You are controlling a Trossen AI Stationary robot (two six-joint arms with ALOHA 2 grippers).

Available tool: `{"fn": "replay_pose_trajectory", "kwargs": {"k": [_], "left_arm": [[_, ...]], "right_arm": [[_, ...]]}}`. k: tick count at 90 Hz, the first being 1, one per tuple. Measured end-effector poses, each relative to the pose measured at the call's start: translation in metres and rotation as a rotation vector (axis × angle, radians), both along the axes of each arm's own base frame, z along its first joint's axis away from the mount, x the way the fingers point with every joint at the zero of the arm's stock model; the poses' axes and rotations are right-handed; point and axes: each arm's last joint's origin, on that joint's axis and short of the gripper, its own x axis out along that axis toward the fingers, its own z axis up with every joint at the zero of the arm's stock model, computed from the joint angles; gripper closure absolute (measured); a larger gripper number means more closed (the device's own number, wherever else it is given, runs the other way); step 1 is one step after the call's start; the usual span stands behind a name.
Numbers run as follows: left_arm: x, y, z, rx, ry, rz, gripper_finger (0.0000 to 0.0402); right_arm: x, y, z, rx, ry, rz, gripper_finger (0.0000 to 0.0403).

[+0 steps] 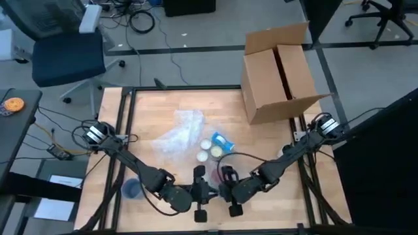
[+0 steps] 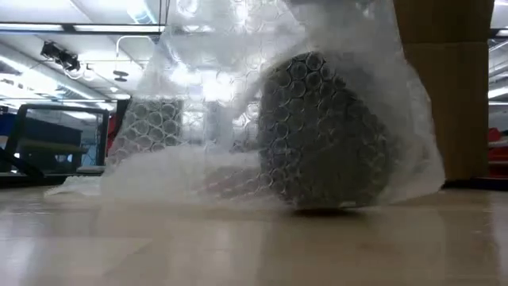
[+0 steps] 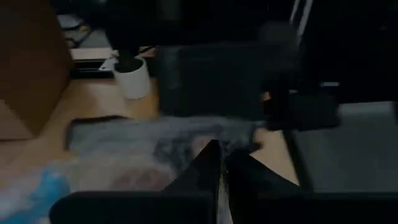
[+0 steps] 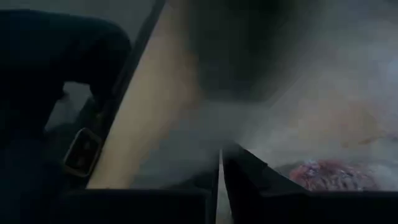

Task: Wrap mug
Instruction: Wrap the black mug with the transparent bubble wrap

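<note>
— Bubble wrap [image 1: 177, 135] is what we see first: a crumpled clear sheet lying around the middle of the bench [image 1: 261, 140], a little toward its left side. Where is the mug?

— We make out a dark rounded shape [image 2: 325, 131] behind the wrap in the low view, sitting on the bench top with the bubbles draped over it. The mug, though, is the blue round thing near the left edge, under the left arm.

— What else is around it?

— An open cardboard box [image 1: 277, 72] stands at the far right corner. Just beside the wrap, toward the near edge, we see three pale round lids or cups [image 1: 210, 149] and a small blue and white item [image 1: 223, 140].

— And our grippers?

— Both are at the near edge, close together. The left gripper [image 1: 200, 193] and the right gripper [image 1: 230, 190] sit side by side, well short of the wrap. In the wrist views, the left fingers [image 3: 199, 171] meet along a thin seam, and the right fingers [image 4: 249, 171] do the same, with nothing held in either.

— Anything in the way?

— The lids lie between our grippers and the wrap.
</note>
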Motion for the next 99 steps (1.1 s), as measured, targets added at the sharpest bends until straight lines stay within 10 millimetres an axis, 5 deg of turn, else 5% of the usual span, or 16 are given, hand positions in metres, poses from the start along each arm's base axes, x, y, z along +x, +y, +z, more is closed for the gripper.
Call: {"fn": "replay_pose_trajectory", "kwargs": {"k": [48,99], "left_arm": [[0.012,0.022,-0.001,0.037,0.007,0.101,0.0402],[0.014,0.022,-0.009,0.046,0.03,0.11,0.0402]], "right_arm": [[-0.033,0.004,0.03,-0.022,-0.033,-0.108,0.0403],[-0.04,0.0,0.021,0.008,0.075,-0.193,0.0403]]}}
